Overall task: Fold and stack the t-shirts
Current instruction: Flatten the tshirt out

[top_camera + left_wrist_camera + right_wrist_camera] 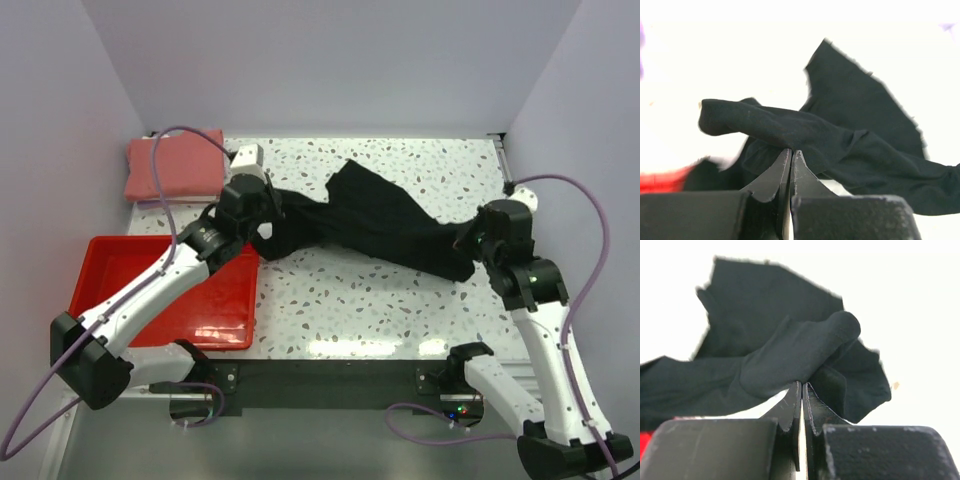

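The plain black cloth t-shirt [390,225] hung crumpled and stretched in the air above the speckled white table [380,300], between both pincers. The left gripper [791,152] was clenched on its left end, with fabric bunched at the tips. The right gripper [801,386] was clenched on the right end likewise. The salmon-pink folded cloth t-shirt [175,165] sat at the far-left corner, beyond the red plastic tray [225,305].

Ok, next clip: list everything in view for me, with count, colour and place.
black t-shirt: one, black, unfolded, stretched in the air above the middle of the table between both grippers
pink t-shirt: one, salmon pink, folded, far left corner of the table
tray: one, red, near left of the table, partly under the left arm
table: one, white with dark speckles, beneath everything
left gripper: one, black fingers, shut on the black t-shirt's left end
right gripper: one, black fingers, shut on its right end
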`<state>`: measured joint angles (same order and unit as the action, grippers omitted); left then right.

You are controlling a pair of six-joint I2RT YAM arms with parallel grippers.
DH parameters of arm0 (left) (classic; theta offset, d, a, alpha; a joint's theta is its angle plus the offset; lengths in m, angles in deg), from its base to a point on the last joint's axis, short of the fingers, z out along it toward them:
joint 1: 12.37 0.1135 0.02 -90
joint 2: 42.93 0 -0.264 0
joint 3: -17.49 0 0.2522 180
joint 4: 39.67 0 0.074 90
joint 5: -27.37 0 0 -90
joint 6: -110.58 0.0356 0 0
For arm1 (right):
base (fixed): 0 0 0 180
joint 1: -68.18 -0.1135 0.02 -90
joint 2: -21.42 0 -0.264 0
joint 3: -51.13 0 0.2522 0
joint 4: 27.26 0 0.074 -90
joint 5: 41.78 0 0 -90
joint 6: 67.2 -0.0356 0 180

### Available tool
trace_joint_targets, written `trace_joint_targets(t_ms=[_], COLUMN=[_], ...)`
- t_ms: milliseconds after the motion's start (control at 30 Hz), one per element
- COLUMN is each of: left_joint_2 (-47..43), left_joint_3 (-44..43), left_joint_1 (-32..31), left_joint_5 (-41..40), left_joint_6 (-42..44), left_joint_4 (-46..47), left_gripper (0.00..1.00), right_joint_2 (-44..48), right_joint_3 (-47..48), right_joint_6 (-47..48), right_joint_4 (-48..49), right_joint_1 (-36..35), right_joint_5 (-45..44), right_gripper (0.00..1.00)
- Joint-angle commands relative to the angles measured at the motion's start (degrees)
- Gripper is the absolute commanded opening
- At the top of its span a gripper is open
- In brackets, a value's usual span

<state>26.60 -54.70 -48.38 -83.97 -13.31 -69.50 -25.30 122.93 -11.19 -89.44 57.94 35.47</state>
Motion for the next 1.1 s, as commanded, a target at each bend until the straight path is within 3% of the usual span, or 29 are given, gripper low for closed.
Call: trace_joint_targets(t_ms=[0, 333, 467, 733, 933, 1067], left_joint_2=[-2.92, -3.53, -5.46, -11.79, -11.1, -4.7], left_joint_3=[-10.89, -36.71, -42.37, -42.65, -38.61, -35.61], left_joint_1=[0.41, 0.24, 0.24, 0.24, 0.24, 0.24], left_joint_5=[-2.39, 7.71, 12.1, 19.06, 18.18, 11.18], left_joint_6=[6.1, 12.44, 13.15, 11.04, 8.58, 8.58], left_joint_4=[5.61, 5.19, 4.39, 5.79, 6.76, 6.5], left_gripper=[0.0, 0.0, 0.0, 0.0, 0.0, 0.0], right_joint_2=[0.93, -8.2, -9.97, -9.27, -12.86, -17.87], right_joint_3=[11.08, 47.84, 60.93, 68.61, 67.38, 62.13], right_joint_6=[2.27, 14.55, 18.96, 26.34, 32.22, 38.65], right_joint_4=[5.53, 7.9, 8.78, 13.62, 17.66, 22.92], right_joint_1=[-0.13, -0.13, -0.13, -0.22, -0.13, -0.22], right_joint_5=[-11.04, -17.04, -16.17, -14.5, -19.13, -24.24], right_gripper=[0.0, 0.0, 0.0, 0.0, 0.0, 0.0])
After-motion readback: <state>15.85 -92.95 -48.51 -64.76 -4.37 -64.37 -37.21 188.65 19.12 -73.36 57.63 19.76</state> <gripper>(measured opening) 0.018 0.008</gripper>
